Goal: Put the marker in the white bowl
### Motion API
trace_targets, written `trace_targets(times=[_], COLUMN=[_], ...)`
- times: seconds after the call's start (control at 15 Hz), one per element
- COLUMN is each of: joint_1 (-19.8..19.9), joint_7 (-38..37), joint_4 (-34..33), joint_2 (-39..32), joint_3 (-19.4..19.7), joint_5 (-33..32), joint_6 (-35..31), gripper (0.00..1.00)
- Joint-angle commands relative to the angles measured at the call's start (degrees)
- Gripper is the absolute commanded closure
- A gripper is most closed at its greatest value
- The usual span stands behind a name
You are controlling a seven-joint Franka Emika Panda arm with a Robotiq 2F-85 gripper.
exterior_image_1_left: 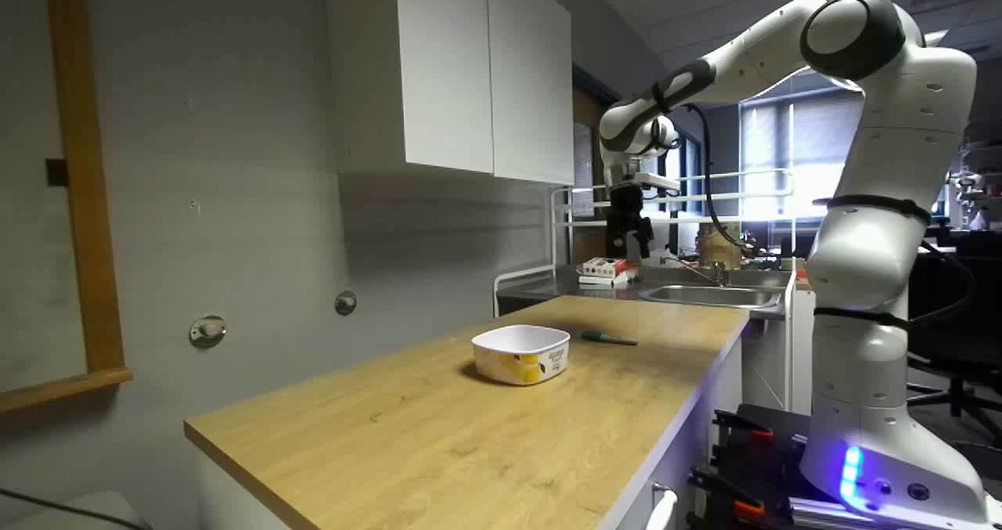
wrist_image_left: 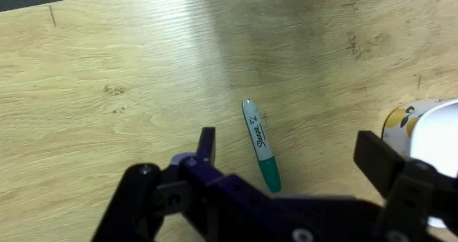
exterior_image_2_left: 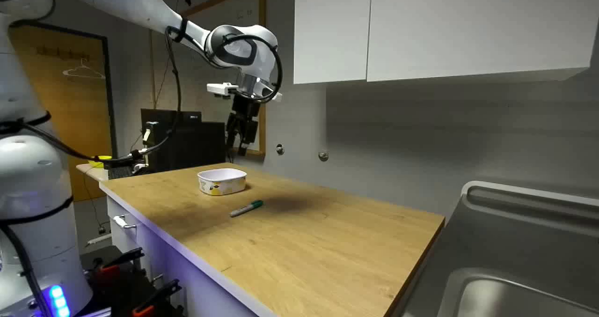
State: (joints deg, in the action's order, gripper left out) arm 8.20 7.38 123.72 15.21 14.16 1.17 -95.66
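In an exterior view, the bench (exterior_image_1_left: 407, 444) runs well past the white bowl (exterior_image_1_left: 509, 369) and out of frame at the bottom; the marker (exterior_image_1_left: 609, 338) lies on the wood just beside the bowl, apart. Lemon print on the bowl, words beside it too small to read. The hand (exterior_image_1_left: 632, 245) is up above bench height, dark, detail hard to make out.

In an exterior view, wide stretch of bench between marker and the edge by the sink counter (exterior_image_2_left: 529, 228); basin (exterior_image_2_left: 505, 300) cut off at bottom. Wall cabinet (exterior_image_2_left: 468, 26) overhead, cut off at top.

In the wrist view, fingers (wrist_image_left: 375, 159) spread wide, marker on the bench showing in the gap. "Sharpie" reads on the barrel (wrist_image_left: 254, 127), smaller mark unclear; green cap (wrist_image_left: 270, 174) nearer the hand. Bowl cut off at right, partly behind a finger. Bench edge crosses top left
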Motion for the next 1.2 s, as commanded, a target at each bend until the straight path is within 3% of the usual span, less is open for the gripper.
trace_targets(times=[0.0, 1.13], joint_1=[0.80, 0.74], joint_7=[0.18, 0.09], joint_4=[-0.12, -0.32], joint_2=[-0.10, -0.90], joint_3=[-0.69, -0.96], joint_5=[0.17, -0.50], joint_6=[0.12, -0.33], gripper=[0.00, 0.00])
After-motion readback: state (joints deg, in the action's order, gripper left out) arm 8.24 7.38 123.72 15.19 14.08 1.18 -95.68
